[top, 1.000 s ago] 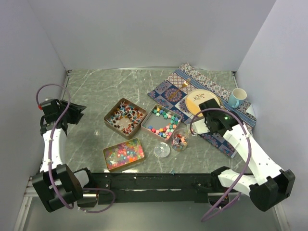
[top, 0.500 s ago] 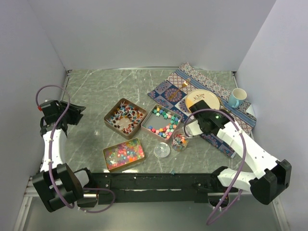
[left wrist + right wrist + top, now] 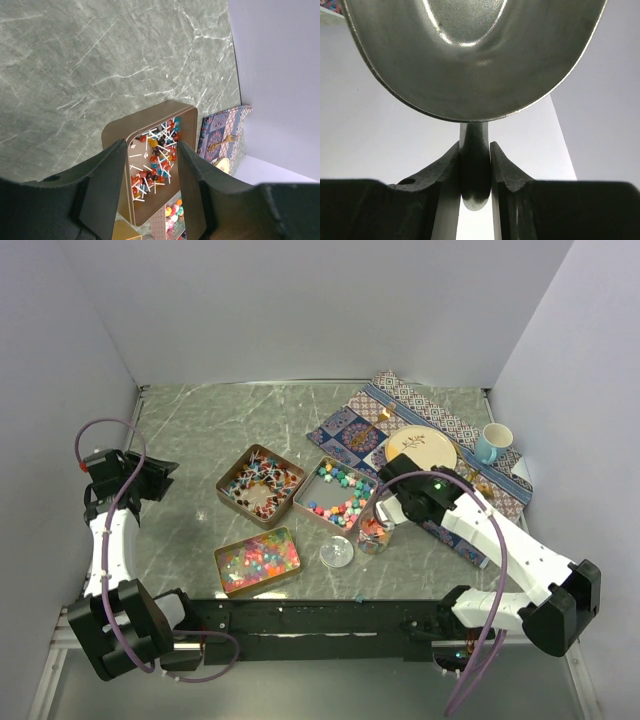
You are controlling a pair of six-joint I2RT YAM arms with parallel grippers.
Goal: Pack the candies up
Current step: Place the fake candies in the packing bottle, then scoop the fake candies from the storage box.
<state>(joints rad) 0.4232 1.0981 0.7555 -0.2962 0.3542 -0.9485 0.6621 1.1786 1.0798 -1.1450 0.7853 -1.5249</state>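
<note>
Item 1, right gripper: I am clamping it narrow on the handle of a metal spoon. I am holding it just beside the clear jar, on the jar's far right side.

Item 2, left gripper: I am holding its jaws partly apart with nothing between them, well apart from the jar, far to its left.

Item 3, candies:
- Stick sweets are lying in a copper tin, left of the jar.
- Chunky pastel pieces are sitting in a second tin, just beside the jar.
- Tiny beads are filling a third tin, nearer and left of the jar.
- A few coloured pieces are showing inside the jar.

Item 4, sundries: a lid is lying just left of the jar. A plate, a mug and a patterned cloth are sitting beyond the jar, to its right.
</note>
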